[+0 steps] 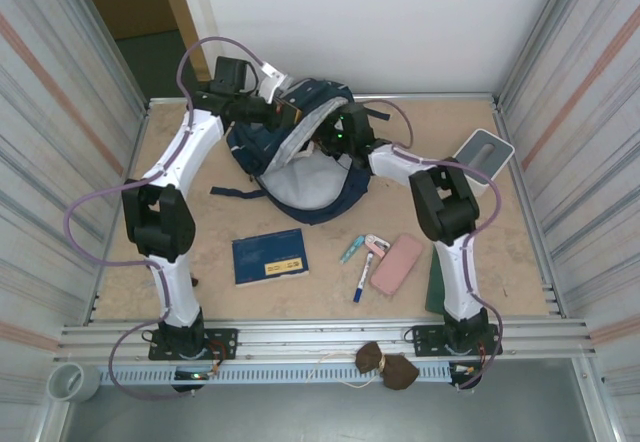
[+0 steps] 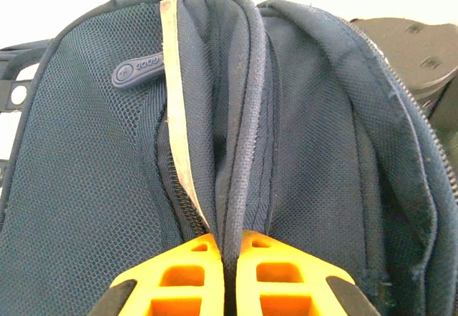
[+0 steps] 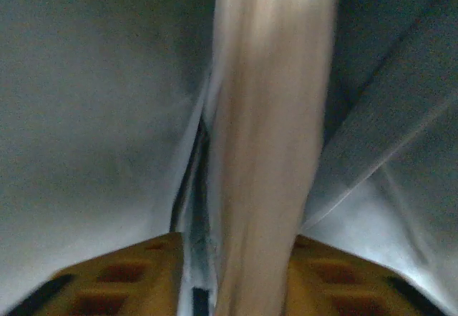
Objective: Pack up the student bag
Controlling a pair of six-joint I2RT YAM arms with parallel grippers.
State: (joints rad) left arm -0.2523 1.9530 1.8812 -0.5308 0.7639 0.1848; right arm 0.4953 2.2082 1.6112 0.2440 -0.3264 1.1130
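From the top view, the left gripper [image 1: 283, 114] is at the far left rim of the student bag [image 1: 300, 162]. The bag lies at the far middle of the table [image 1: 180, 224] with its mouth gaping toward the near side, showing pale grey lining [image 1: 300, 186]. The overhead camera is too far off to show how the jaws stand. The left wrist view shows it: the left gripper [image 2: 230, 280] has its orange fingers [image 2: 187, 277] drawn almost together, pinching a folded seam of navy fabric between them. That view also shows mesh panelling, a pale stripe [image 2: 175, 116] running up beside the zip, and a rubber zip pull [image 2: 136, 69] lying on the mesh to the left, none of which can be made out from above.

Near the bag, a flat navy notebook [image 1: 269, 257] lies on the table, almost touching it.

At the right rim of the bag's mouth is the right gripper [image 1: 336, 142]. Its wrist view is blurred, but the right gripper [image 3: 236, 280] has its orange fingers [image 3: 129, 277] on either side of a pale band [image 3: 268, 151] of the bag, not clamped on it, with grey lining all around.

Further right, a teal pen [image 1: 351, 250], a blue-capped marker [image 1: 362, 280] and a pink pouch [image 1: 397, 264] lie near one another. A white tray [image 1: 483, 154] sits at the far right.
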